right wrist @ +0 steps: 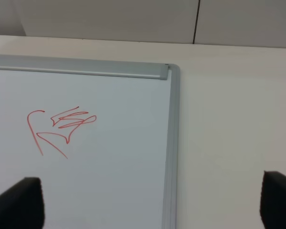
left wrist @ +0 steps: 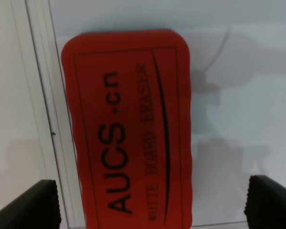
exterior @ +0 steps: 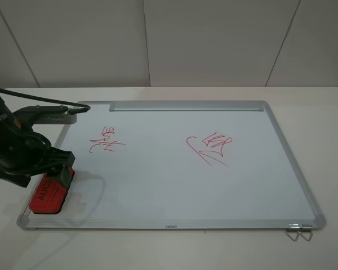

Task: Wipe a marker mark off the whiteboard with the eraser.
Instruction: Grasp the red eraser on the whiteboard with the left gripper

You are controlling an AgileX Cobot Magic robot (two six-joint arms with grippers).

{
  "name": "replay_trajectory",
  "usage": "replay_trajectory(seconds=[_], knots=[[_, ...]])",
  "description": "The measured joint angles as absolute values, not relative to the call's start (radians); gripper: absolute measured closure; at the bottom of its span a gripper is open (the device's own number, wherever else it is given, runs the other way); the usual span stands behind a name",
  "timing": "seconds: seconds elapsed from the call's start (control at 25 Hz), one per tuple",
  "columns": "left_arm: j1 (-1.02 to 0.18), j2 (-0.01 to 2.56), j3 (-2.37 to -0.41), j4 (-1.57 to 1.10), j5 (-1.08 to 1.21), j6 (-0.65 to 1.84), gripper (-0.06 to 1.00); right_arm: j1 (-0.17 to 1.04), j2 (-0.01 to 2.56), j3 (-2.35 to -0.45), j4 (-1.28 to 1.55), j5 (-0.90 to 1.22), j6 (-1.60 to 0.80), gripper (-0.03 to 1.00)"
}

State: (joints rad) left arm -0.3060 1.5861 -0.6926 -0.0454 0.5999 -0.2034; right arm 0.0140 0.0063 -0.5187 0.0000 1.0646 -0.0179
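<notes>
Red with black lettering, the eraser [exterior: 49, 194] lies flat at the near left corner of the whiteboard [exterior: 174, 185], its outer edge partly over the silver frame. The left jaws hang over it spread wide, one finger on each side, both clear of its sides. The marker mark [exterior: 106, 140] sits on the board beyond the eraser, apart from it; the wider red scribble [exterior: 209, 147] lies further right. The right jaws, also wide apart, straddle the board's right frame edge and the pale worktop [right wrist: 229, 119].
</notes>
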Motion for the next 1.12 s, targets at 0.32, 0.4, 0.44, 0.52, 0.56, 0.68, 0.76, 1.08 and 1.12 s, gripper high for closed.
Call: replay_trajectory(seconds=[0.32, 0.4, 0.44, 0.52, 0.56, 0.68, 0.76, 1.08, 1.12], knots=[[-0.306, 1.587, -0.693, 0.000, 0.543, -0.263, 0.17, 0.014, 0.006, -0.519, 0.000, 1.065, -0.018, 0.14], [-0.306, 1.587, -0.693, 0.000, 0.533, -0.263, 0.17, 0.014, 0.006, -0.519, 0.000, 1.065, -0.018, 0.14], [-0.306, 1.587, -0.693, 0.000, 0.532, -0.263, 0.17, 0.014, 0.006, -0.519, 0.000, 1.065, -0.018, 0.14], [-0.306, 1.587, -0.693, 0.000, 0.531, -0.264, 0.17, 0.014, 0.006, -0.519, 0.000, 1.065, -0.018, 0.14], [-0.306, 1.587, -0.693, 0.006, 0.531, -0.264, 0.17, 0.014, 0.006, -0.519, 0.000, 1.065, -0.018, 0.14], [-0.306, 1.587, -0.693, 0.020, 0.531, -0.264, 0.17, 0.014, 0.006, -0.519, 0.000, 1.065, -0.018, 0.14], [-0.306, 1.587, -0.693, 0.040, 0.531, -0.264, 0.17, 0.014, 0.006, -0.519, 0.000, 1.065, -0.018, 0.14], [-0.306, 1.587, -0.693, 0.058, 0.490, -0.264, 0.17, 0.014, 0.086, -0.519, 0.000, 1.065, -0.018, 0.14], [-0.306, 1.587, -0.693, 0.058, 0.481, -0.264, 0.17, 0.014, 0.089, -0.519, 0.000, 1.065, -0.018, 0.14]])
